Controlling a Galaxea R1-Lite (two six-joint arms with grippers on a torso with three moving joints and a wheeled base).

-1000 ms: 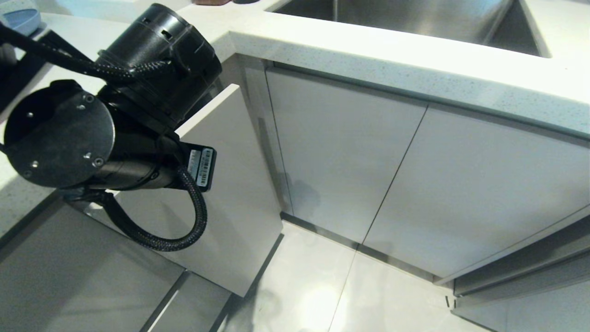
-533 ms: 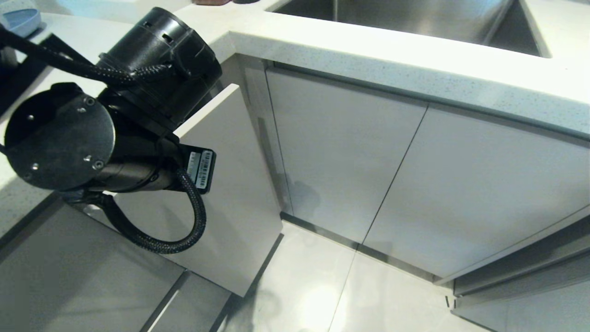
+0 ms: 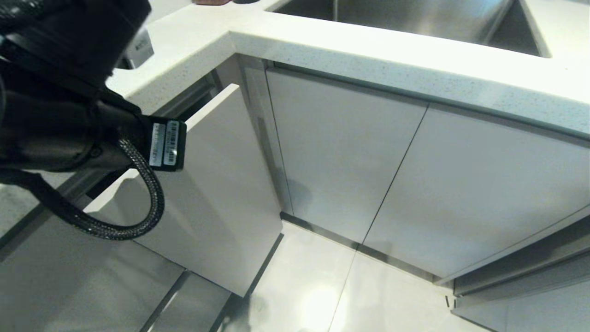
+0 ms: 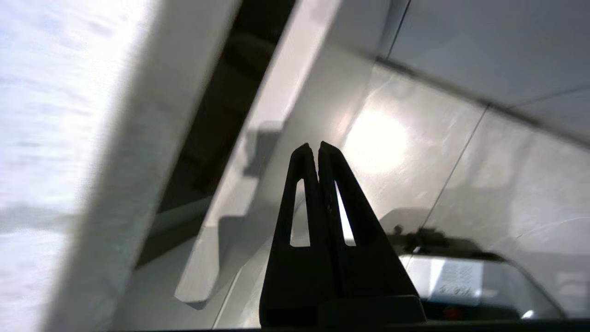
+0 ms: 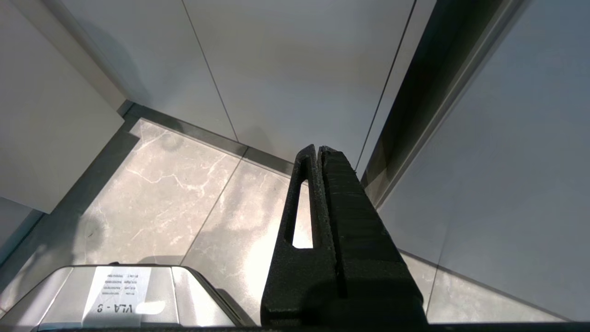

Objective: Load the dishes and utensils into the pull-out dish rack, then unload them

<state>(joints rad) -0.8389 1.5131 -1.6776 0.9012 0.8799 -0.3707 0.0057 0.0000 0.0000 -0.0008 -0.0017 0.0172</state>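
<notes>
Where the pale speckled countertop turns a corner, a stainless sink basin is set into it, its brushed metal walls seen at the top of the head view. Below the stone edge, flat matte white cabinet doors are hung, divided by thin dark seams. One white drawer front at the corner is seen pulled out from the cabinet line, a dark gap showing behind it. The floor is laid in large glossy marbled tiles with grey grout lines, a bright light reflected on them.

The left arm, black and cylindrical with a braided cable, is held beside the drawer front; the left gripper is pressed together, nothing between its fingers. The right gripper is likewise closed and empty, pointed at the floor by the cabinet base.

The dish rack, dishes and utensils are not seen in any view.
</notes>
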